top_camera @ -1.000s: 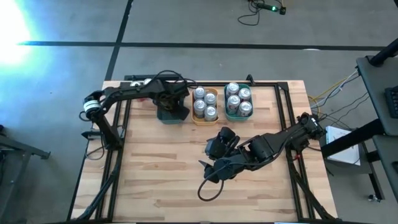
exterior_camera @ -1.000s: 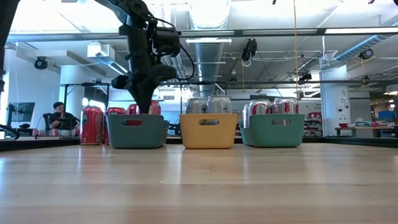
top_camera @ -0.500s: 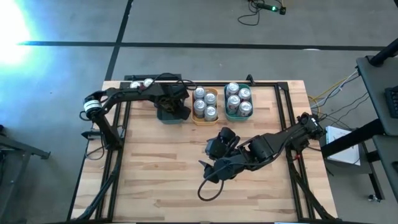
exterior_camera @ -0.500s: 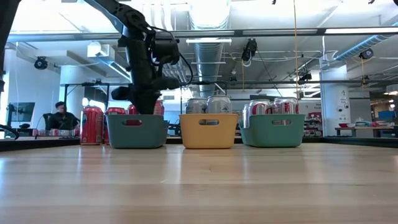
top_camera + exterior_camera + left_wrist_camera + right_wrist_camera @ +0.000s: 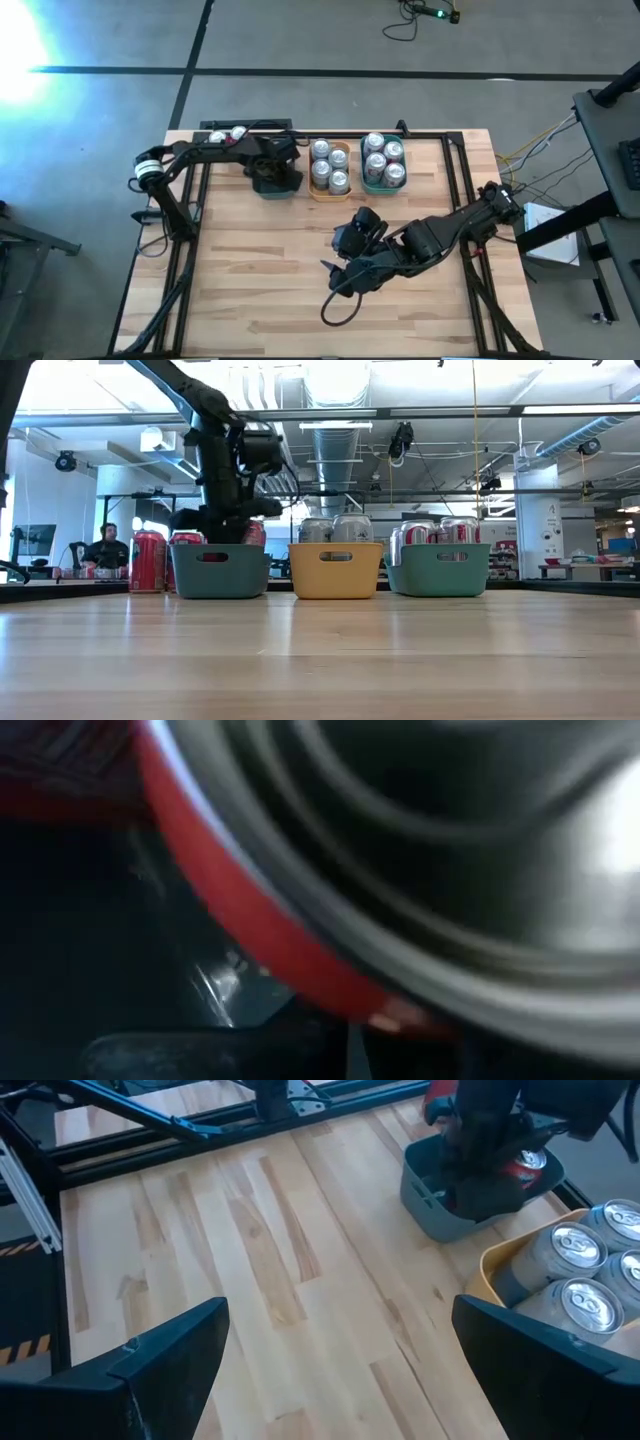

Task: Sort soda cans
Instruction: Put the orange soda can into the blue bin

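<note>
Left gripper (image 5: 272,170) has dropped lower into the teal bin (image 5: 218,569) since a second ago; red can (image 5: 250,950) fills its camera, grip can't be told; next you'd release it there; right gripper (image 5: 340,1370) waits open nearby.

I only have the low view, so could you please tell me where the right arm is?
Observer: The right pincer waits open above the bare table, on the near side of the yellow tray.
Operator: Thank you. How many cans does that tray hold?
Observer: The high view shows four cans in it, all upright.
Operator: Are the red cans at my left inside the teal tray?
Observer: No. Two red cans stand outside it at the table's far left corner, beyond the left teal tray, which the left pincer reaches down into.
</note>
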